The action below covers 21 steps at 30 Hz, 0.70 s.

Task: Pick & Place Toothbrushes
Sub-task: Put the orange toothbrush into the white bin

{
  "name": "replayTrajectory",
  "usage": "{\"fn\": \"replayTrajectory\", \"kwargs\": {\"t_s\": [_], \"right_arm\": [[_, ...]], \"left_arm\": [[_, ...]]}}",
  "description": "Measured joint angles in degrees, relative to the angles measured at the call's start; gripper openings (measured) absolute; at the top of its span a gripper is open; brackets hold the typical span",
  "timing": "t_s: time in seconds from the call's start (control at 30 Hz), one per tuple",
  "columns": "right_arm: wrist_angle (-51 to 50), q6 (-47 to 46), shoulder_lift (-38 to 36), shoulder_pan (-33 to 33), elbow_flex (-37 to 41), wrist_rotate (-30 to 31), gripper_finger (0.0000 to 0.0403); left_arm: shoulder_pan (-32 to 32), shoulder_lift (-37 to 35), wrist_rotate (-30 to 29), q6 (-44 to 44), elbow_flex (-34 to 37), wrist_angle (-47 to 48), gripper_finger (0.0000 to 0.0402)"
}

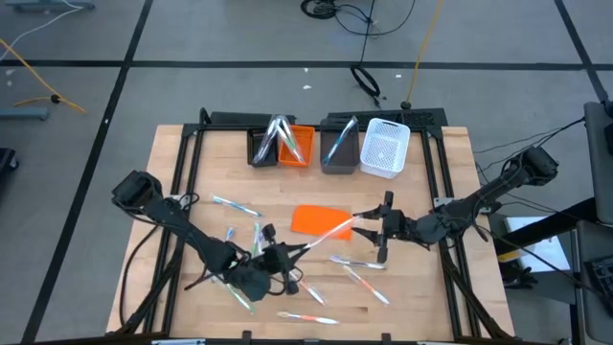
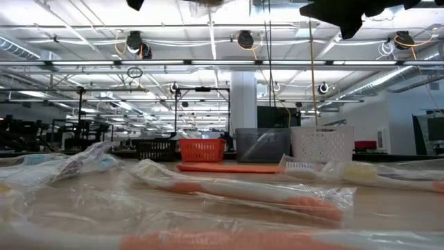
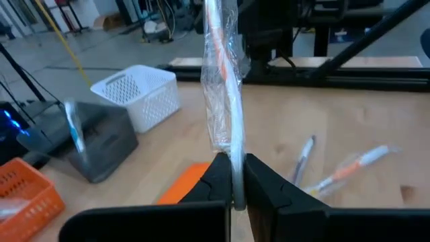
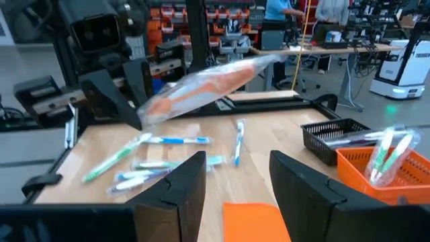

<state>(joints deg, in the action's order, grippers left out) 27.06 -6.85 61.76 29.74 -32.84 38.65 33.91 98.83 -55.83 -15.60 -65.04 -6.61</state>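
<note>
meanwhile the left hand (image 3: 233,183) pinches a wrapped toothbrush (image 3: 225,94) aloft; the right hand (image 4: 236,181) hovers open

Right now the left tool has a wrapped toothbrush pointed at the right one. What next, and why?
Probably ease the right tool forward around the wrapped toothbrush and close. The left tool pinches one end, and the right's fingers stand open with the free end just ahead.

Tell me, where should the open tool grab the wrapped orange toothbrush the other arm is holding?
Probably the free end. The left tool pinches one end of the wrapped orange toothbrush, so the rest sticks out towards the open right tool. Come from that side, with the fingers across the thin stick.
</note>
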Motion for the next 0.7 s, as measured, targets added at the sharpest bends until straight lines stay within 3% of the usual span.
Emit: {"fn": "replayTrajectory", "kwargs": {"t_s": [0.23, 0.43, 0.6, 0.7], "right_arm": [[6.7, 1.2, 0.0, -0.9, 0.0, -6.1, 0.0155], [10.4, 1.6, 0.0, -3.2, 0.0, -7.6, 0.0155], [14.0, 1.5, 0.7, -5.5, 0.0, -16.8, 0.0155], [16.3, 1.8, 1.3, -6.3, 0.0, -19.2, 0.0155]], "left_arm": [[-2.6, 0.0, 0.6, 5.0, 0.0, -5.7, 0.0018], [-3.9, 0.8, 3.9, 8.9, 0.0, -11.6, 0.0009], [-5.1, 1.2, 5.7, 9.8, 0.0, -13.3, 0.002], [-5.8, 1.8, 7.7, 9.7, 0.0, -13.9, 0.0009]]}}
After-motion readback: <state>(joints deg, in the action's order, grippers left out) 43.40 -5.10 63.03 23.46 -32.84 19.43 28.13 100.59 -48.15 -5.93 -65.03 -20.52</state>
